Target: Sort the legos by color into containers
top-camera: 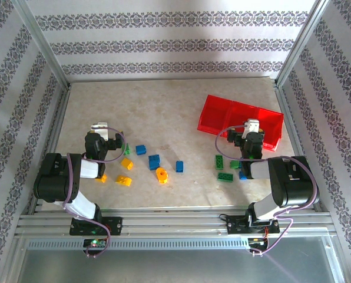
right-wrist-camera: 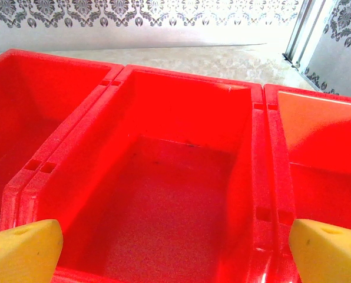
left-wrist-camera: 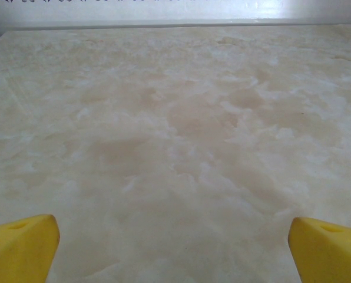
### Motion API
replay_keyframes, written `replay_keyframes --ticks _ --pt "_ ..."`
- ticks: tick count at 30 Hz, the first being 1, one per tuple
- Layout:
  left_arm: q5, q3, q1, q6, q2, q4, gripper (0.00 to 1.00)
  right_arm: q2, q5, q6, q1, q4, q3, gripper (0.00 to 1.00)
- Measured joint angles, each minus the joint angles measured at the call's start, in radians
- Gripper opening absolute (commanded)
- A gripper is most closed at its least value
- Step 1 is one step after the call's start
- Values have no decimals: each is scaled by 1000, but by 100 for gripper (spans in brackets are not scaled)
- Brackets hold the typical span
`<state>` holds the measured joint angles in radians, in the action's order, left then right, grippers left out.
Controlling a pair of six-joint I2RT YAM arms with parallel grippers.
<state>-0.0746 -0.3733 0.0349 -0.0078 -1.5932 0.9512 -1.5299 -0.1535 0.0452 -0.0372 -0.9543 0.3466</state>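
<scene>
The legos lie loose on the table's near half. Yellow ones [top-camera: 126,163] and blue ones [top-camera: 154,161] sit at left and centre, green ones [top-camera: 225,177] near the right arm. The red tray of containers [top-camera: 268,118] stands at the back right, and all three compartments look empty. My left gripper [top-camera: 106,132] is open beside a green lego [top-camera: 125,149]; its yellow fingertips [left-wrist-camera: 22,247] frame bare table. My right gripper [top-camera: 252,126] hangs open at the tray's near edge. In the right wrist view that gripper [right-wrist-camera: 175,253] faces the middle compartment [right-wrist-camera: 164,194] with nothing between its fingers.
Aluminium frame rails [top-camera: 46,56] and patterned walls [top-camera: 164,41] close in the table on three sides. Bare marbled tabletop [top-camera: 146,106] stretches behind the legos and to the left of the tray.
</scene>
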Motion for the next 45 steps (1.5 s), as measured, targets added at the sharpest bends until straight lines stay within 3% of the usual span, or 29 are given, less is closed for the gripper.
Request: replay_keyframes --ticks 24,31,39,45 --pt "-53 0 0 1 0 -1 100 3 0 0 0 2 0 98" --pt "-21 10 0 0 47 -3 100 112 -21 4 0 75 -3 98" --pt "64 24 0 -52 286 -135 100 264 -87 117 5 400 105 98" --pt "137 24 0 -149 495 -321 100 272 -93 220 35 693 266 91"
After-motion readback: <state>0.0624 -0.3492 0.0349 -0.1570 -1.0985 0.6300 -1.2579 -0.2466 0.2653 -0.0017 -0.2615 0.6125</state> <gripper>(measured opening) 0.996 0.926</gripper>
